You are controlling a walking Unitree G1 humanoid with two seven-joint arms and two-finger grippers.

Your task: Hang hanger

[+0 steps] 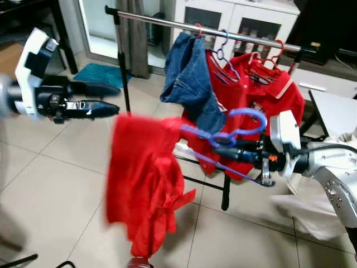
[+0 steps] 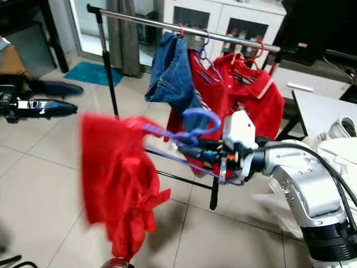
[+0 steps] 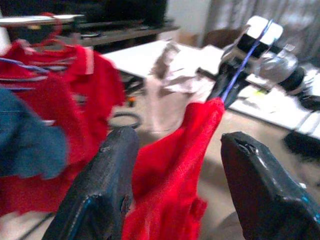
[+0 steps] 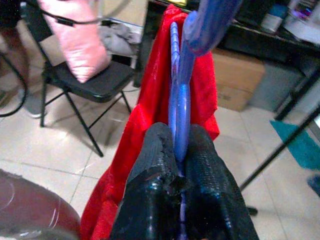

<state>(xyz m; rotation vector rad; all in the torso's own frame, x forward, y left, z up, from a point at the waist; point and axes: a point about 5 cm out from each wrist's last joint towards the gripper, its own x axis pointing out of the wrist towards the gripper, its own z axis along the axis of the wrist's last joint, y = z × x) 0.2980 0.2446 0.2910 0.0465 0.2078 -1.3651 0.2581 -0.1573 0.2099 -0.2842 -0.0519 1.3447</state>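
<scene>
Blurred red garment (image 1: 146,181) dangles mid-frame off the purple hanger (image 1: 234,129), right gripper (image 1: 226,152) fingers clamped on it; left gripper (image 1: 109,99) fingers spread, upper left.

Right claw (image 1: 223,149) on silver arm extended forward, black fingers clamped tight on blue plastic hanger (image 1: 234,127). Left claw (image 1: 114,99) raised at left, fingers apart, holding nothing.

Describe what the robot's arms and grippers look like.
Both arms are silver metal with rounded joints. The right arm has bolt heads on its casing and black cables along it. Each wrist carries a white boxy module over black hardware. The left gripper and right gripper each have two long black fingers with a rough, scuffed surface.
</scene>
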